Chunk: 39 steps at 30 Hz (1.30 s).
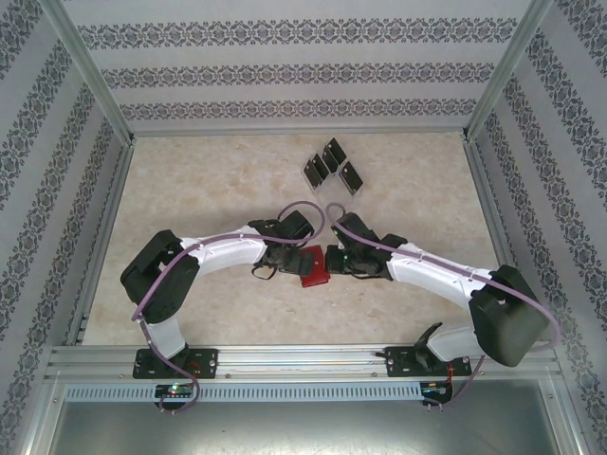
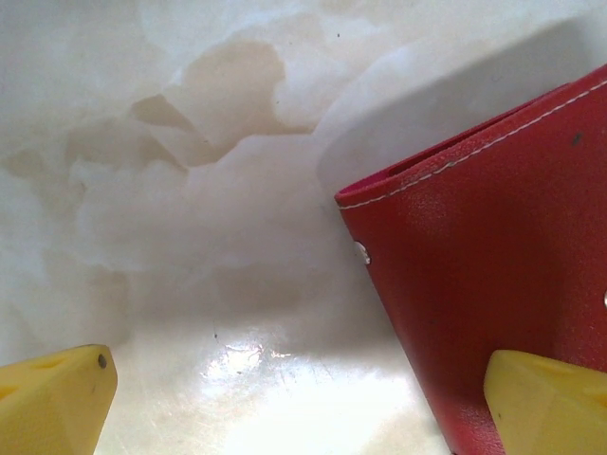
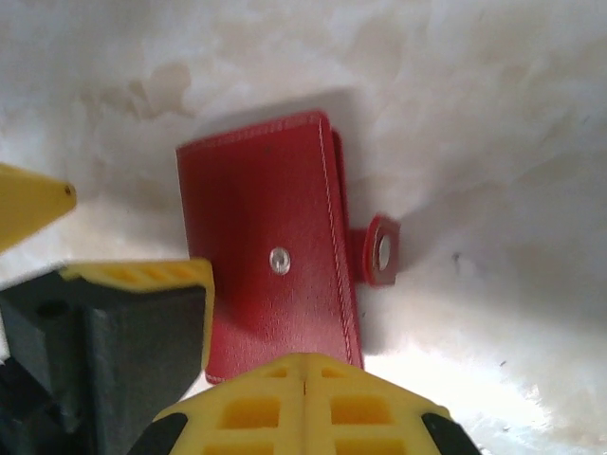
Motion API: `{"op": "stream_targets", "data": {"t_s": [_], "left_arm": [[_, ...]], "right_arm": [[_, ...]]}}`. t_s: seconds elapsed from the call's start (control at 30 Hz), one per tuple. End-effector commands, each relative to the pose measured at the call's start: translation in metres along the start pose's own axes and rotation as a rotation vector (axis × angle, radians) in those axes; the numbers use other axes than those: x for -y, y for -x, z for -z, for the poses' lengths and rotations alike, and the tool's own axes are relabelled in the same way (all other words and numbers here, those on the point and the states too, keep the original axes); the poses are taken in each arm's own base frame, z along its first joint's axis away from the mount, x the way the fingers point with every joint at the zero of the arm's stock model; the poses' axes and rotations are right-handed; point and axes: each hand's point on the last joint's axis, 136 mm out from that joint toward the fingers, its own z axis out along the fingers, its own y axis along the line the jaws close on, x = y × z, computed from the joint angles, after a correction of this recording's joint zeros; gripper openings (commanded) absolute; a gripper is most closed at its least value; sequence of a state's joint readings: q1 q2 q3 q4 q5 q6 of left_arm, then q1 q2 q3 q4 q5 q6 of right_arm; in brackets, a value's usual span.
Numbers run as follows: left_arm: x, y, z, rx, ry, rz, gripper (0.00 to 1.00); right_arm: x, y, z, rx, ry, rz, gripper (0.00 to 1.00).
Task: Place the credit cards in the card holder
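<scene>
At mid-counter (image 1: 190, 190), between the two arms, the red holder (image 1: 313, 266) is found lying flat and folded shut. In the right wrist view its tab (image 3: 381, 250) is seen sticking out past one long edge, unsnapped, and a metal stud (image 3: 280, 261) is noted on the upper face. White stitching is noted along the edges. The left fingers (image 1: 287, 263) are spread as wide as they go and nothing is held. In the left wrist view one yellow tip is seen over bare counter and the other over a corner of the holder; contact there cannot be told. From the right wrist view the same left fingers are seen at the holder's side, one tip in front of its near corner. The right fingers (image 3: 303, 379) are pressed together with nothing between them, and are placed just at the holder's near short edge; whether that edge is touched cannot be told. The cards (image 1: 333, 154) are seen as a tight cluster of dark pieces toward the far side of the counter, well apart from the holder and from both sets of fingers.
</scene>
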<state>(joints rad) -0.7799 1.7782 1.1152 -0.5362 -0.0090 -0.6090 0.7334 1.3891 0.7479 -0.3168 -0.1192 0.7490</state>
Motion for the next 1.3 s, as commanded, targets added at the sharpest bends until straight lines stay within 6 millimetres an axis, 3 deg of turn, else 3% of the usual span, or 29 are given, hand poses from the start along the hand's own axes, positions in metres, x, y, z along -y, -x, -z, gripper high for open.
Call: {"op": "stream_targets", "data": {"t_s": [0.0,0.2,0.37,0.57,0.97,1.27], "left_arm": [[-0.006,-0.011,-0.003,-0.038,0.055,-0.023,1.0],[-0.007,-0.007,0.002,-0.016,0.054,-0.012,1.0],[-0.024,0.011,0.024,0.079,0.083,0.054,1.0],[-0.039,0.029,0.03,0.121,0.072,0.118,1.0],[-0.011,0.048,0.016,0.154,-0.184,0.194,1.0],[-0.018,0.037,-0.001,0.096,-0.176,0.222,1.0]], "right_arm": [[-0.007,-0.004,-0.018,-0.001,0.028,-0.027,0.0],[0.003,-0.014,-0.047,-0.042,-0.01,-0.042,0.0],[0.009,-0.02,-0.051,-0.053,-0.019,-0.054,0.0],[0.011,-0.024,-0.053,-0.06,-0.024,-0.055,0.0],[0.013,-0.028,-0.053,-0.064,-0.027,-0.058,0.0],[0.013,-0.027,-0.051,-0.06,-0.026,-0.055,0.0]]}}
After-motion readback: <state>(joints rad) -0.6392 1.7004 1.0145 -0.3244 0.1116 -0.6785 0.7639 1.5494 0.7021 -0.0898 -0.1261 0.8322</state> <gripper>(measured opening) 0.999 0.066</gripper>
